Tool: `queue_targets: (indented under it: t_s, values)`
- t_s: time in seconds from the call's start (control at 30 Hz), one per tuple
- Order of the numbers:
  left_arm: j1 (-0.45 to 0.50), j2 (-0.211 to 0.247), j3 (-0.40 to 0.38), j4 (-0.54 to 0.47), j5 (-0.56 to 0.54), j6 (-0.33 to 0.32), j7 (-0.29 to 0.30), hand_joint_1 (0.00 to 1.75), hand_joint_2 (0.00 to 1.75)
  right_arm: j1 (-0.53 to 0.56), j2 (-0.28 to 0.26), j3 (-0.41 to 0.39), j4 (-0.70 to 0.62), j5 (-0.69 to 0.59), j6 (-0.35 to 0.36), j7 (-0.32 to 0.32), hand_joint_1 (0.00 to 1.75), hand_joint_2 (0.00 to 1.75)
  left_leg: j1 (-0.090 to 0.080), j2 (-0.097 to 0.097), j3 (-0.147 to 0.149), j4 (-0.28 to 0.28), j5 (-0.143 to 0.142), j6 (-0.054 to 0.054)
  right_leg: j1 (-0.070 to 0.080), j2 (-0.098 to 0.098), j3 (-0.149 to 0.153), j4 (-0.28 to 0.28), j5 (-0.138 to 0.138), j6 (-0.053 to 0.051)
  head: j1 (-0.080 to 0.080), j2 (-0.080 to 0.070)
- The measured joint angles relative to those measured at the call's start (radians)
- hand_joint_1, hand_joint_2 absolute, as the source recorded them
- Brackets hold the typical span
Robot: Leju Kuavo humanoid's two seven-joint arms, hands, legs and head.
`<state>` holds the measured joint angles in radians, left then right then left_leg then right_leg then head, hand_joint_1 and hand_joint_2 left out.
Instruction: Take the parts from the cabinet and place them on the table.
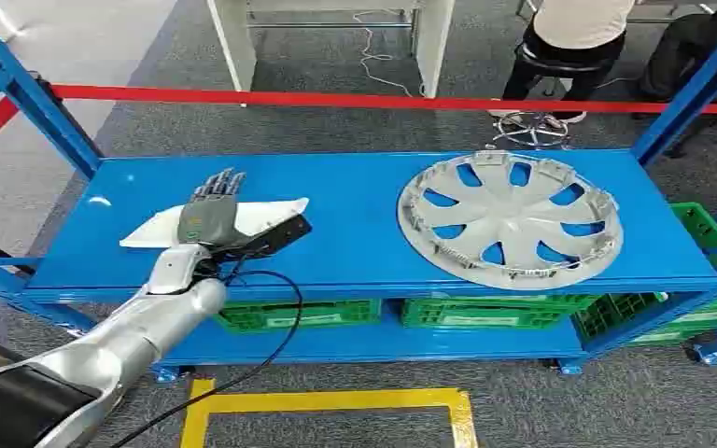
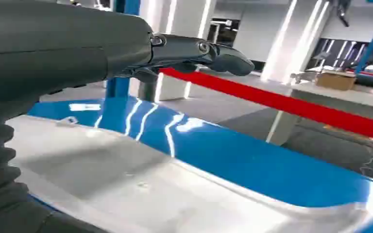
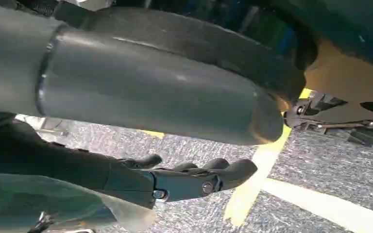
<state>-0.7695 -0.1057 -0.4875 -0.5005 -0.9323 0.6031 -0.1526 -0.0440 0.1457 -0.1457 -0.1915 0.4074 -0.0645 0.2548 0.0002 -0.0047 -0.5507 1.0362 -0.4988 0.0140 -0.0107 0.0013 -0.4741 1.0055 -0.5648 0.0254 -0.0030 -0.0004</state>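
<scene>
My left hand lies flat over the white part, fingers straight and apart, grasping nothing (the wrist view shows the panel just beneath it). My right hand hangs loosely curled and empty above the floor. A hubcap rests on the same blue shelf, well apart.

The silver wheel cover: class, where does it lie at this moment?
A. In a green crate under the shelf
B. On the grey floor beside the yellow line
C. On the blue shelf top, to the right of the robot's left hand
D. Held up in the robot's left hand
C: the silver wheel cover lies flat on the blue shelf top, well to the right of the left hand, which is over a white part.
</scene>
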Motion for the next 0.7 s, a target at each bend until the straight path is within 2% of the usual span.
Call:
queue_targets:
  t_s: [0.43, 0.7]
  values:
    - [0.010, 0.023, 0.038, 0.025, -0.018, 0.010, -0.010, 0.00, 1.75, 0.000, -0.001, 0.000, 0.000, 0.012, 0.021, -0.001, 0.00, 0.00, 0.000, 0.000, 0.000, 0.000, 0.000, 0.000, 0.000, 0.000, 0.000, 0.000, 0.000, 0.000, 0.000, 0.000]
    - [0.011, 0.029, 0.044, 0.042, -0.052, -0.015, 0.026, 0.00, 1.75, 0.001, -0.001, -0.001, 0.000, 0.014, 0.018, -0.008, 0.00, 0.00, 0.000, 0.000, 0.000, 0.000, 0.000, 0.000, 0.000, 0.000, 0.000, 0.000, 0.000, 0.000, 0.000, 0.000]
